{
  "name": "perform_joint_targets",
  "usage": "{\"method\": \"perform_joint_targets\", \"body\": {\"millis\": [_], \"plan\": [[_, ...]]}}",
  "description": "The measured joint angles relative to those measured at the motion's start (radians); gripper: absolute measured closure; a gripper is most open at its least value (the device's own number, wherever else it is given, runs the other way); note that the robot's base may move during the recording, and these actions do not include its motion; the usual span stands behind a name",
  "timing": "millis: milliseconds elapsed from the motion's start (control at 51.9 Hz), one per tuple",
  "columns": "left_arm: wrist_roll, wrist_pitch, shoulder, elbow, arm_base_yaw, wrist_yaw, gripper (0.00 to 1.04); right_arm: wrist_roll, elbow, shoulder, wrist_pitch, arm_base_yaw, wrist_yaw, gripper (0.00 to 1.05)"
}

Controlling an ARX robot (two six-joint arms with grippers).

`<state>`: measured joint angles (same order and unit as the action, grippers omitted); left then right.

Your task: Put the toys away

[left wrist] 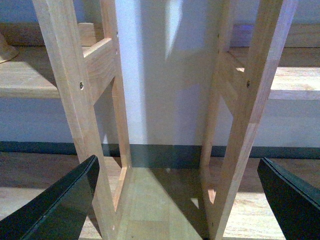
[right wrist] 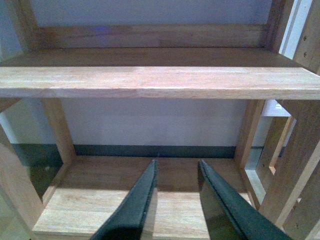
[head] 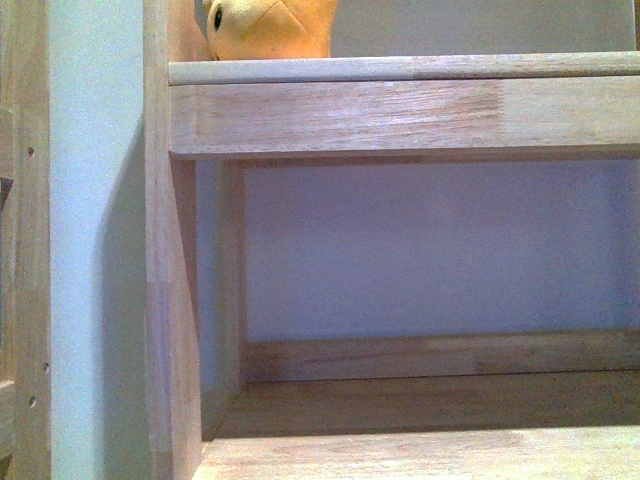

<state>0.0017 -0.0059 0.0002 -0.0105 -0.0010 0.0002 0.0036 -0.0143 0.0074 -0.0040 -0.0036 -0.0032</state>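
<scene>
One plush toy sits on the wooden shelf; I pull my wide left gripper and narrow, empty right gripper back slowly.

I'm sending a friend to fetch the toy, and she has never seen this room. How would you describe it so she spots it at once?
Find the pale wooden shelf unit against the wall. On its upper board, hard against the left upright, sits the plush animal. It is the only soft, orange-yellow thing among bare wood, with a dark eye showing; only its lower part is in the front view.
</scene>
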Motion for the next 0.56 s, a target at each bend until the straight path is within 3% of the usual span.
{"method": "perform_joint_targets", "body": {"millis": [327,559], "plan": [[0.0,0.0,0.0,0.0,0.0,0.0,0.06,0.0,0.0,0.0,0.0,0.0,0.0,0.06],[0.0,0.0,0.0,0.0,0.0,0.0,0.06,0.0,0.0,-0.001,0.0,0.0,0.0,0.07]]}}
